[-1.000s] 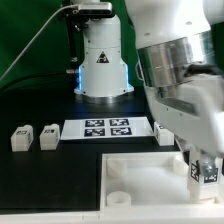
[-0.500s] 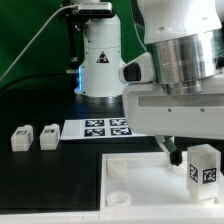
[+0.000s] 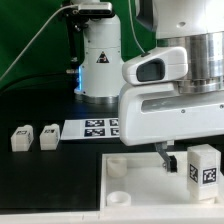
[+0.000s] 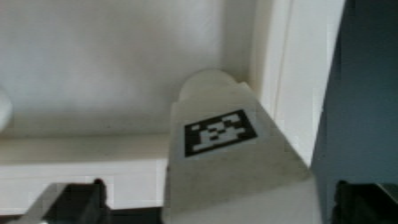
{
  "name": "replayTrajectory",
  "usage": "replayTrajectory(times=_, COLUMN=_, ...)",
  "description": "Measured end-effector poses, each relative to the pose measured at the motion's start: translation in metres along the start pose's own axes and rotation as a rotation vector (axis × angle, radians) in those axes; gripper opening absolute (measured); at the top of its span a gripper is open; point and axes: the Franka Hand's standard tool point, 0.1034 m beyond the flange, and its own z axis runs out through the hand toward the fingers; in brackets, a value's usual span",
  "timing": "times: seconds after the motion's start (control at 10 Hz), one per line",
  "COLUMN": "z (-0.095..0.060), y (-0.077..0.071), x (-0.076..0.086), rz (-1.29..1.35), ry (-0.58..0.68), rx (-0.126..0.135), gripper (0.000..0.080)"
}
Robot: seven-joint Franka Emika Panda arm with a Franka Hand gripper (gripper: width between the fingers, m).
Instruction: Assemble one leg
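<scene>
One leg (image 3: 203, 165), a small white block with a black-and-white tag, stands upright on the big white panel (image 3: 140, 186) near its corner at the exterior view's right. In the wrist view the leg (image 4: 222, 130) sits between my fingertips with a gap on each side. My gripper (image 4: 217, 205) is open and straddles the leg without touching it. One dark finger (image 3: 167, 160) shows just left of the leg in the exterior view. Two more legs (image 3: 20, 139) (image 3: 47, 136) lie on the black table at the exterior view's left.
The marker board (image 3: 98, 127) lies on the table behind the panel. The arm's white base (image 3: 100, 65) stands at the back. The panel has round sockets (image 3: 116, 167) (image 3: 117, 197) on its left side. My bulky wrist hangs over the panel's right part.
One second ago the fingers were closed round the leg on the panel. They have since let go, and the hand has turned about the leg, staying about as low. The leg stays standing.
</scene>
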Motion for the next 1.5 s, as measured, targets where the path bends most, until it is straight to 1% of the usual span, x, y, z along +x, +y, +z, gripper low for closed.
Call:
replayTrajectory(times=0.1, z=0.0, y=0.0, x=0.0, rz=-0.009, ry=0.0, rx=0.0, gripper=0.0518)
replayTrajectory(times=0.2, z=0.0, y=-0.001, x=0.0, rz=0.072, ry=0.0, rx=0.005, gripper=0.0518)
replayTrajectory(times=0.3, z=0.0, y=-0.002, x=0.0, rz=0.197, ry=-0.001, rx=0.01, gripper=0.0322)
replayTrajectory(times=0.4, z=0.0, y=-0.001, x=0.0, rz=0.286, ry=-0.001, rx=0.009, gripper=0.0292)
replayTrajectory(times=0.7, z=0.001, y=0.001, x=0.0, rz=0.594, ry=-0.003, rx=0.008, gripper=0.0292)
replayTrajectory(times=0.8, z=0.0, y=0.002, x=0.0, rz=0.759, ry=-0.005, rx=0.004, gripper=0.0292)
replayTrajectory(times=0.9, z=0.002, y=0.004, x=-0.003, rz=1.022, ry=-0.009, rx=0.013, gripper=0.0292)
replayTrajectory(times=1.0, z=0.003, y=0.006, x=-0.004, rz=1.263, ry=-0.017, rx=0.039, gripper=0.0292)
replayTrajectory(times=1.1, z=0.003, y=0.007, x=-0.006, rz=1.451, ry=-0.041, rx=0.079, gripper=0.0294)
replayTrajectory(times=1.2, z=0.003, y=0.005, x=-0.007, rz=1.595, ry=-0.059, rx=0.1, gripper=0.0294)
replayTrajectory(times=1.3, z=0.0, y=-0.003, x=-0.007, rz=1.718, ry=-0.098, rx=0.093, gripper=0.0294)
replayTrajectory(times=1.4, z=0.0, y=-0.003, x=-0.006, rz=1.765, ry=-0.102, rx=0.09, gripper=0.0294)
replayTrajectory(times=1.5, z=0.002, y=-0.002, x=-0.007, rz=1.719, ry=-0.099, rx=0.09, gripper=0.0294)
